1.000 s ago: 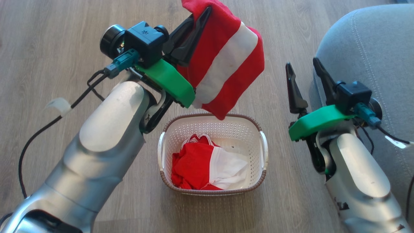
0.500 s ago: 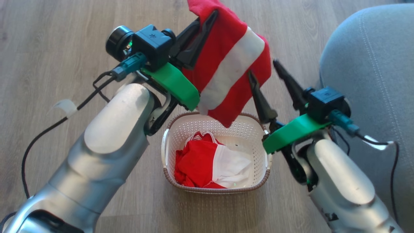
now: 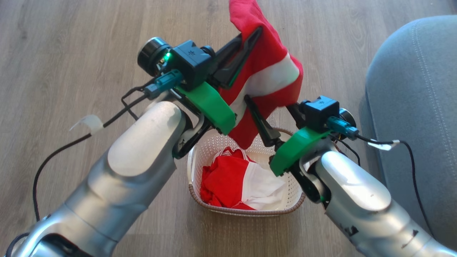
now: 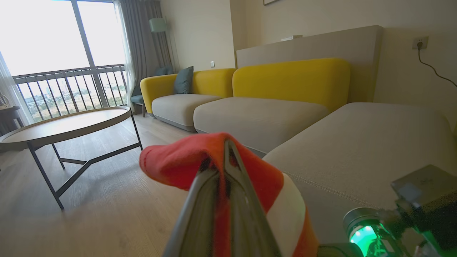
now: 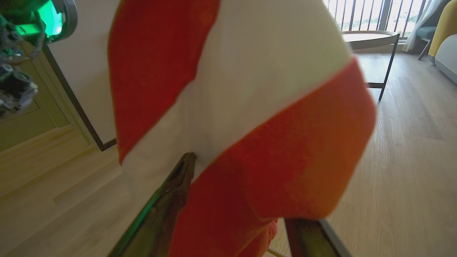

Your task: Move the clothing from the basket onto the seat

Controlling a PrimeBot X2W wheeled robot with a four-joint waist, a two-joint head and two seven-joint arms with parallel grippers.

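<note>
Farthest left, the left hand [image 3: 250, 39] is raised well above the wooden floor [image 3: 71, 53]. Its two dark fingers are closed together on the top fold of a red striped garment [image 3: 275, 75]. The left wrist view confirms the pinch: fabric bunches over both sides of the closed fingertips [image 4: 226, 146].

From that pinch the striped garment hangs clear in the air. Its long axis runs down and slightly toward the robot, and its lowest corner dangles just above the cream basket [image 3: 246, 212]. The basket sits on the floor directly below, between the two arms. A second garment [image 3: 228, 182], red and white like the first, lies crumpled inside it.

Next to the right, the right hand [image 3: 267, 101] is spread wide and grips nothing. In the right wrist view its fingers [image 5: 171, 200] stand on either side of the hanging cloth, which drapes into the gap between them. One finger is partly hidden behind the fabric in the head view, so contact there cannot be told.

Farthest right is the grey seat [image 3: 417, 107], well apart from the cloth and beyond the right arm.

The coming move likely turns on this: the seat lies to the right of the held piece, and the right hand is the nearer one. It looks placed to close on the lower cloth and share or take over the carry rightward.
</note>
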